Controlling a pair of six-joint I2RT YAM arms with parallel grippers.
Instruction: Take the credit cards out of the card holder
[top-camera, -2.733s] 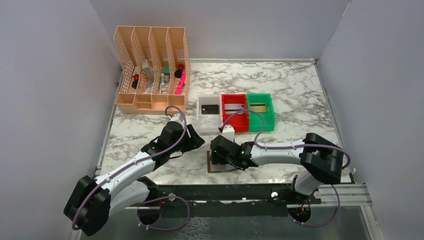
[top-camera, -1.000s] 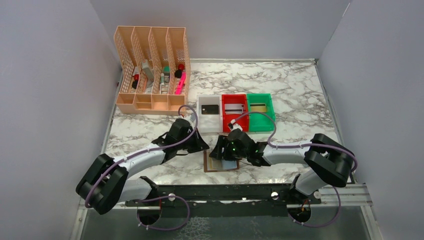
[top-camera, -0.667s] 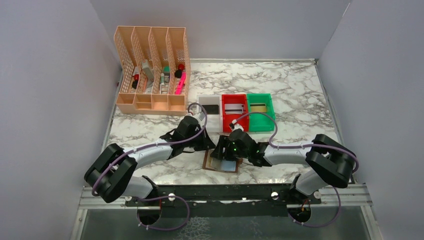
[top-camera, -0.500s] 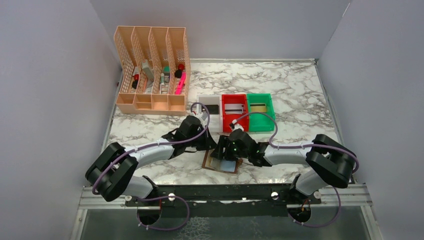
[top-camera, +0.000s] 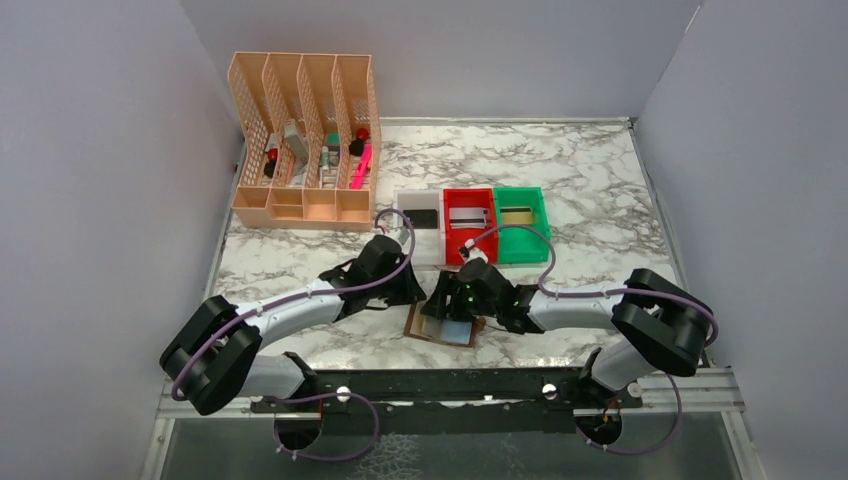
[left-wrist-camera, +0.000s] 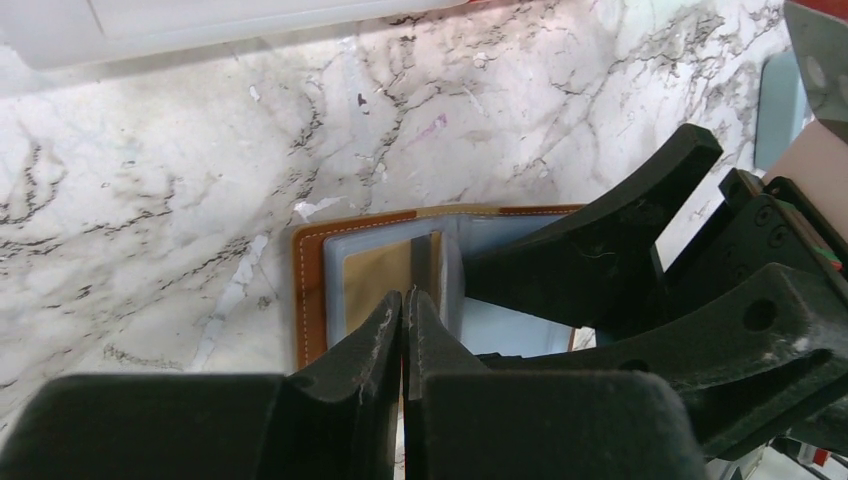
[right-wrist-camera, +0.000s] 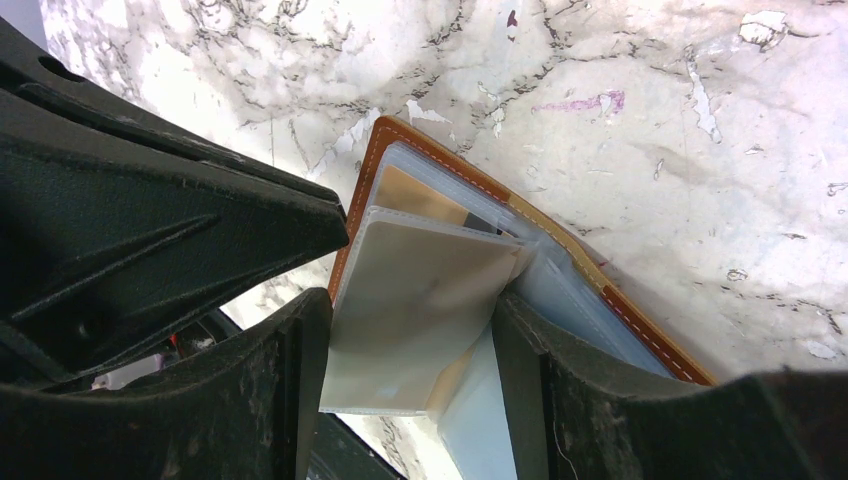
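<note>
The card holder lies open on the marble, brown with pale blue-grey pockets. A gold credit card sits in its left pocket. My left gripper is shut, its tips over that card's near edge; nothing shows between them. My right gripper stands open on the holder, with a clear pocket page raised between its fingers. Black, silvery and gold credit cards lie in the bins.
White, red and green bins stand in a row just behind the holder. A peach desk organizer with pens and small items stands at the back left. Grey walls close in both sides.
My left gripper has shifted slightly right at the holder's left edge. The holder now lies open with its blue inside showing. The right gripper has hardly moved.
</note>
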